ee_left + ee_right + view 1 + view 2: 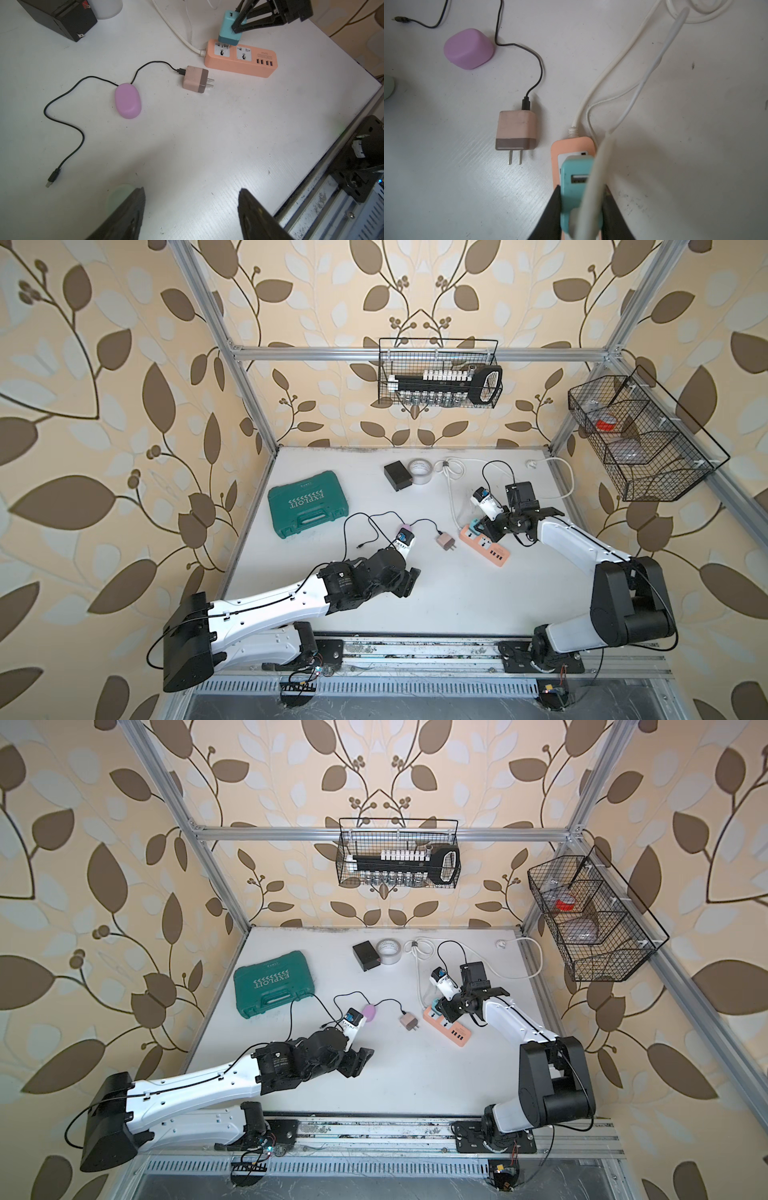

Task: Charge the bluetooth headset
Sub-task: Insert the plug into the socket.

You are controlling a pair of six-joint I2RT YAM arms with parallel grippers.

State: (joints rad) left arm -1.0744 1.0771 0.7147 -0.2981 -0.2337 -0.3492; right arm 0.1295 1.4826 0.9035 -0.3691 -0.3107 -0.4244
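Your right end effector [582, 192] is pinching the teal charger [228, 31] by its sides. That charger is leaning at the end socket of the orange power strip [241, 64] with its prongs only partly sunk, and you cannot tell whether it is going in or coming out. Your left end effector [191, 191] is hovering over bare table [207, 135], fingers spread and gripping nothing. The headset's pink oval case [370, 1012] is lying at the centre of the frame in both top views, straight up the frame from the left end effector and near it. The right arm is working right of centre at the strip, so the left arm is sitting nearer. Seen from the left wrist, the case's long axis is running away from the fingers, so their gap is lining up across its narrow width. The black cable [44, 111] is plugged into the pink-and-brown charger [195, 80], which is lying just left of the strip with its prongs bare. The cable is passing beside the case and ending in a loose connector [53, 178] left of centre, apart from the case. You are probably needing that connector in the case and that charger in a socket. You are counting one case, one black cable, two chargers and one strip with two sockets and four small ports. There is also one green toolbox [307, 510], one black box [399, 475] and one roll of tape [419, 472].
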